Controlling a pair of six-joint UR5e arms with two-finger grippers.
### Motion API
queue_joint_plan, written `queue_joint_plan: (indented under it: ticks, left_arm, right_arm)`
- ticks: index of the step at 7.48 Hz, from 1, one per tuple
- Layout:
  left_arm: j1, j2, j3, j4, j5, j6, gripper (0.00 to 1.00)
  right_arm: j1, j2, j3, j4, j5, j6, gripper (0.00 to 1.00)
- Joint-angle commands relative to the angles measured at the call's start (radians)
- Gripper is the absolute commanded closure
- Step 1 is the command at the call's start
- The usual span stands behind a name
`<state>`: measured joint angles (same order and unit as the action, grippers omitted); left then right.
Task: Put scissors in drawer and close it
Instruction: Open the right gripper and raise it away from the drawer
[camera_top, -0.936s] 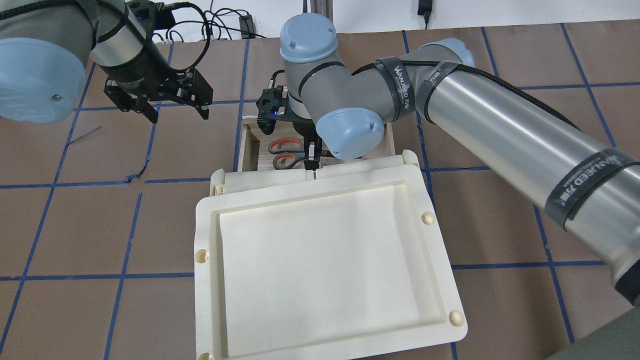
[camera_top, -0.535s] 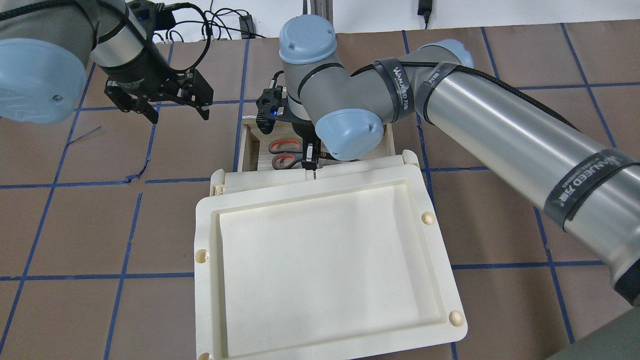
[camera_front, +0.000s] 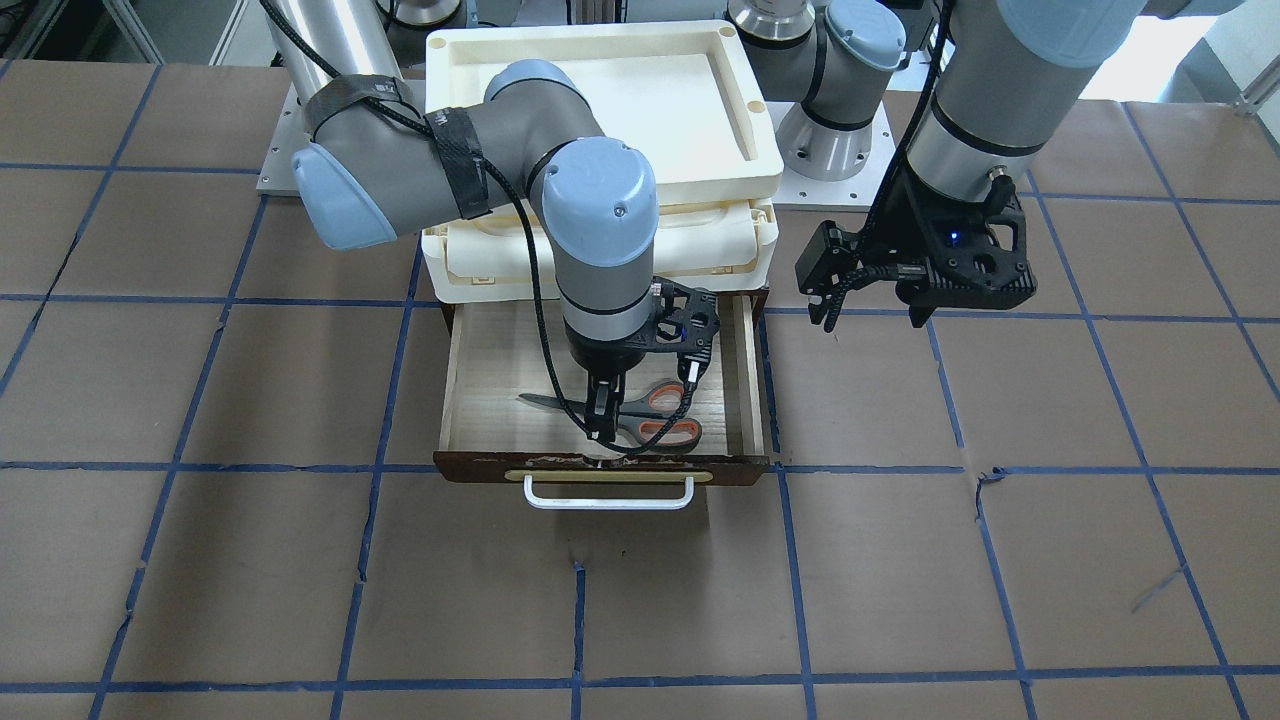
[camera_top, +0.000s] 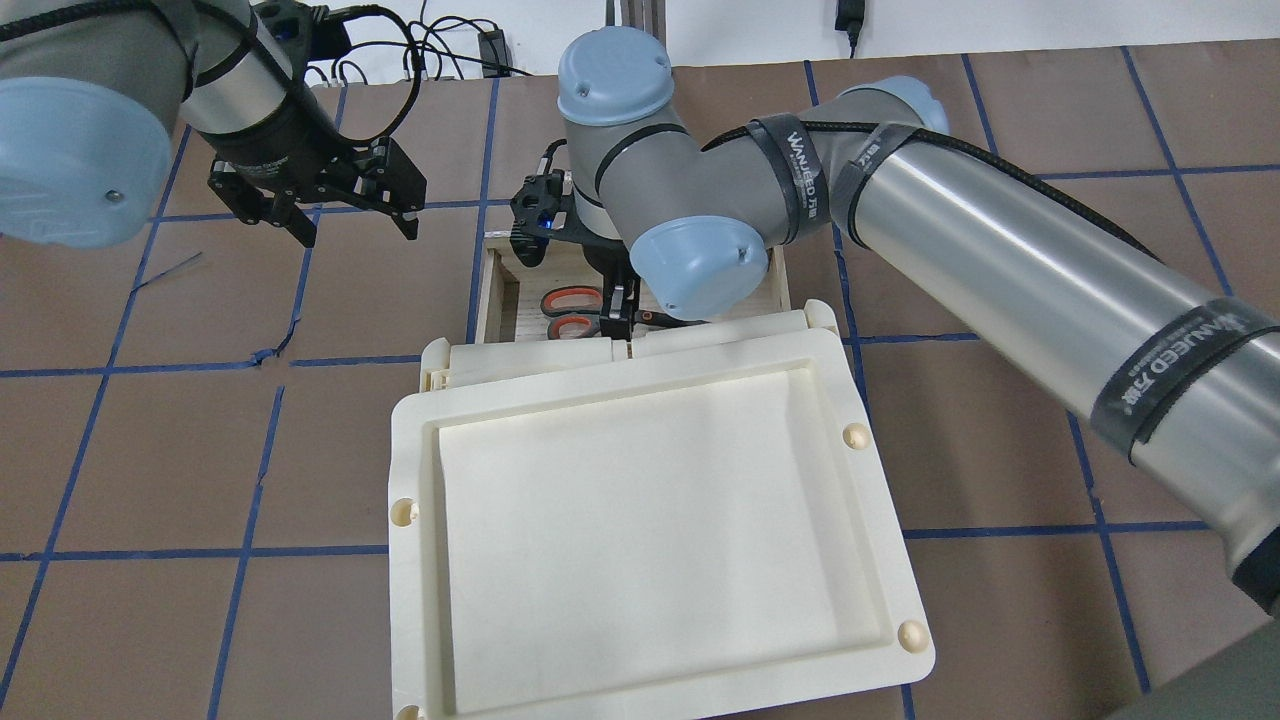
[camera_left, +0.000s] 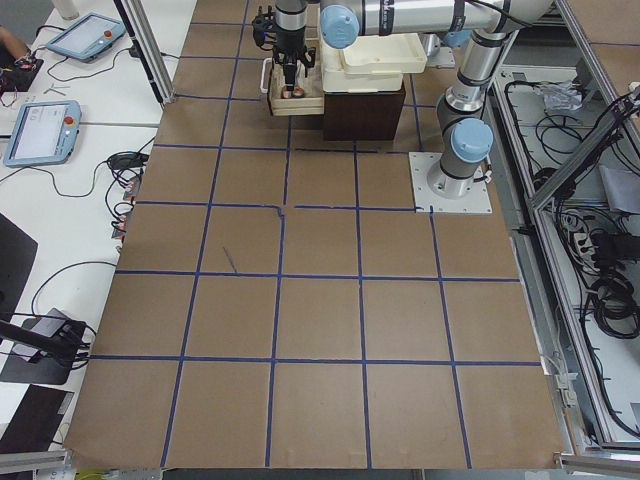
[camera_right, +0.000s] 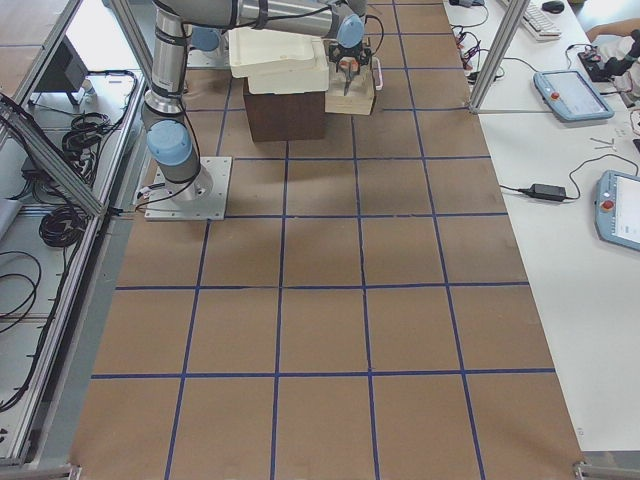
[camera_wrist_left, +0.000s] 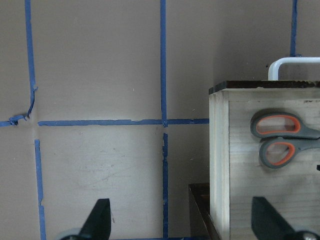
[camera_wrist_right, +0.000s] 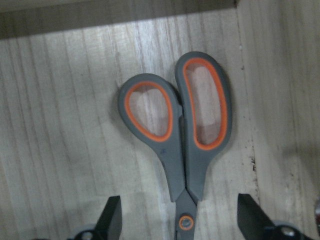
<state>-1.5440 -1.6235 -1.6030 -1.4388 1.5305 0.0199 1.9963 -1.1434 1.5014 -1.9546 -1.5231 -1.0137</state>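
The scissors (camera_front: 665, 432) lie flat on the pale floor of the open wooden drawer (camera_front: 500, 380), handles toward my left, blades toward my right. They also show in the overhead view (camera_top: 570, 326), the left wrist view (camera_wrist_left: 280, 139) and the right wrist view (camera_wrist_right: 180, 165). My right gripper (camera_front: 599, 418) reaches down into the drawer. In the right wrist view (camera_wrist_right: 180, 220) it is open, its fingertips standing either side of the scissors' pivot. My left gripper (camera_top: 355, 225) hangs open and empty over the table beside the drawer (camera_wrist_left: 218, 165).
The drawer's dark front carries a white bar handle (camera_front: 608, 495). A cream tray (camera_top: 410, 450) sits on the cream plastic compartments (camera_front: 700, 250) above the drawer and hides its back part from overhead. Brown paper with blue tape lines covers the table.
The scissors and my right gripper are still in about the same place inside the drawer. My left arm has not moved.
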Motion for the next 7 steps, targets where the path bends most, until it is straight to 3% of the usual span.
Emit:
queue_joint_plan:
  ticks: [1,3,7]
  left_arm:
    - [-0.001,0.001,0.0,0.001,-0.003,-0.002,0.0]
    - [0.001,-0.001,0.0,0.002,0.003,0.002,0.0]
    - [0.007,-0.016,-0.002,-0.003,0.01,0.0,0.0]
  right_arm:
    - [-0.023,-0.036,-0.045,0.005,-0.008,-0.054,0.01]
    - [-0.12,-0.094,-0.095,0.092,-0.009,-0.048,0.01]
    - [-0.458,-0.307,-0.073,0.343,0.001,0.065,0.0]
